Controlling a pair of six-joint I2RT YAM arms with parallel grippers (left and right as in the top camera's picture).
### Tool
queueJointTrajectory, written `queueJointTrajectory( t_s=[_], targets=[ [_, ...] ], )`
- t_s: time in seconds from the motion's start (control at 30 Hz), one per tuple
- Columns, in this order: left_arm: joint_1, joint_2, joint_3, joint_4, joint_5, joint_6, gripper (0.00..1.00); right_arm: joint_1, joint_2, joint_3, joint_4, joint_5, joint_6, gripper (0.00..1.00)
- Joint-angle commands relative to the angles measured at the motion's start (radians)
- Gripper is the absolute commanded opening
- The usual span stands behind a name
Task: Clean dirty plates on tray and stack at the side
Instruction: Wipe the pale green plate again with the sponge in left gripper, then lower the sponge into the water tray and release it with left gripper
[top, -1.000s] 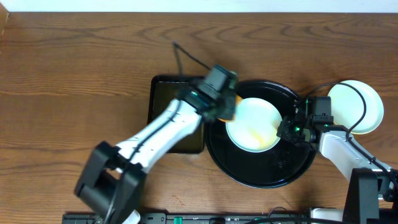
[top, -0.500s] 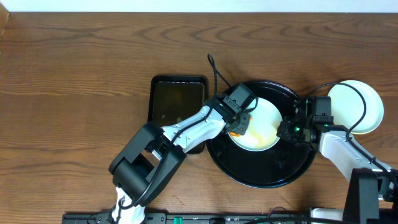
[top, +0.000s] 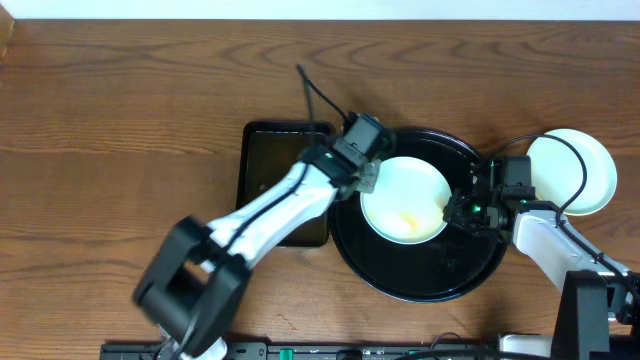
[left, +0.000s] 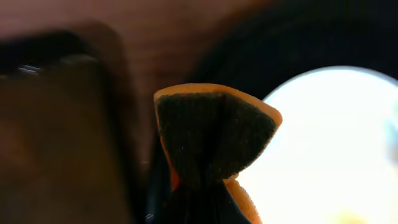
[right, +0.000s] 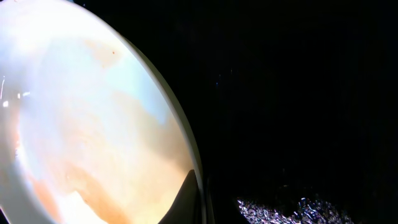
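A pale plate (top: 405, 200) with a yellowish-orange smear lies in the round black tray (top: 420, 275). My right gripper (top: 457, 211) is shut on the plate's right rim; in the right wrist view one finger (right: 191, 200) lies over the rim of the smeared plate (right: 93, 124). My left gripper (top: 364, 172) is shut on an orange sponge with a dark scouring face (left: 214, 137), held at the plate's upper left edge (left: 329, 143). Pale plates (top: 575, 170) sit on the table to the right of the tray.
A smaller rectangular black tray (top: 285, 165) lies left of the round tray, under the left arm; it also shows in the left wrist view (left: 56, 124). Cables loop above both wrists. Wooden table (top: 120, 120) all around.
The left gripper swept the sponge onto the plate's left part and has pulled it back up-left to the rim. The right gripper and plate have stayed put.
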Motion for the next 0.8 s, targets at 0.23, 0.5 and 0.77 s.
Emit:
queueJointTrajectory(
  t_s=[0.23,0.5,0.77],
  targets=[
    [0.178,-0.081,-0.002,-0.263,-0.039,0.013,0.08,0.008,0.011,-0.004,-0.010,0.038,0.002,0.16],
    [0.335,-0.040,-0.047,-0.226,0.079,0.054,0.07,0.008,0.011,-0.004,-0.010,0.037,0.002,0.01],
    [0.420,0.087,-0.087,-0.104,0.433,0.111,0.07,0.008,0.011,-0.004,0.001,0.037,0.002,0.01]
  ],
)
